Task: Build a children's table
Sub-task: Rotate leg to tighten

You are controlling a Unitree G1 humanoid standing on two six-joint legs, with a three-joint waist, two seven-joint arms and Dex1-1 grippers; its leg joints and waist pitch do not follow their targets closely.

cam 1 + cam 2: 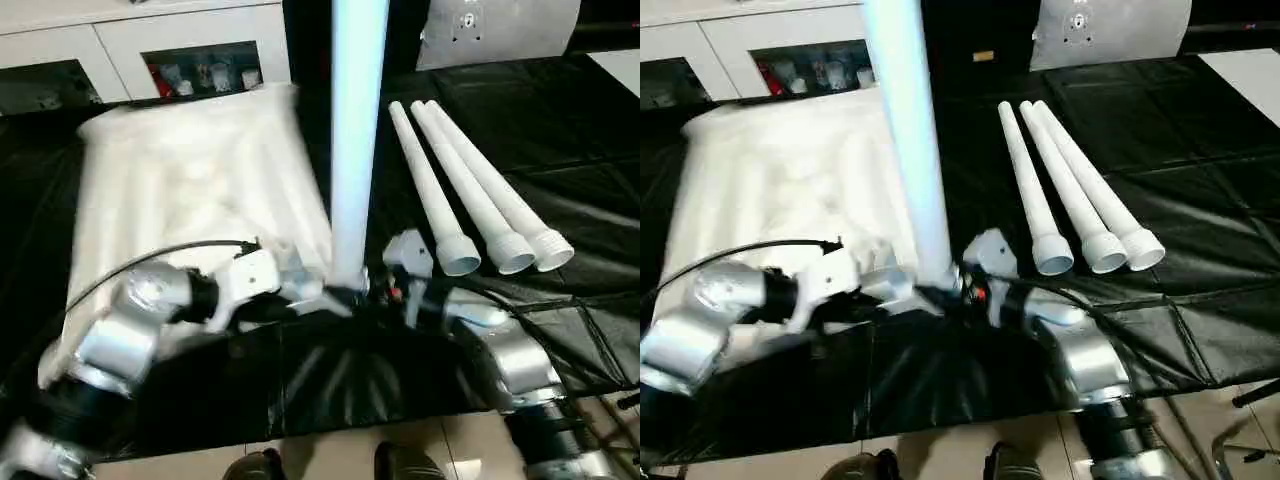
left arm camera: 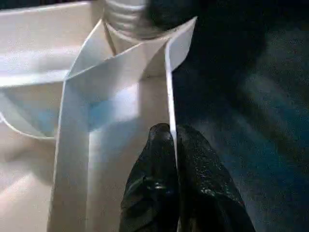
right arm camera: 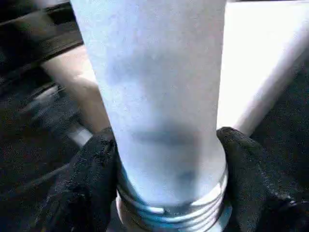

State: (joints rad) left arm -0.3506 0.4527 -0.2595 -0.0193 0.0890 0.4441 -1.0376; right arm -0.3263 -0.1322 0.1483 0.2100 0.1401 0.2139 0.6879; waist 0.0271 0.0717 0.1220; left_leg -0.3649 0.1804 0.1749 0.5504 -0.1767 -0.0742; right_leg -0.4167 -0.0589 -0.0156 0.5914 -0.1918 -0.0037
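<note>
right gripper [image 3: 166, 193]: fingers pinching the threaded base of the standing leg [image 1: 358, 130]
left gripper [image 2: 176, 145]: pressed together on the rim of the table top [image 1: 180, 190], beside the leg's corner socket
three legs [image 1: 470, 190]: lying beyond the right gripper, on the black sheet [image 1: 560, 130]

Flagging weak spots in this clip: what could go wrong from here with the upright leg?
The right gripper holds the upright leg only near its threaded base, so the tall leg could tip or cross-thread in the corner socket. The left gripper pinches just the tabletop's thin rim, which might slip.
</note>
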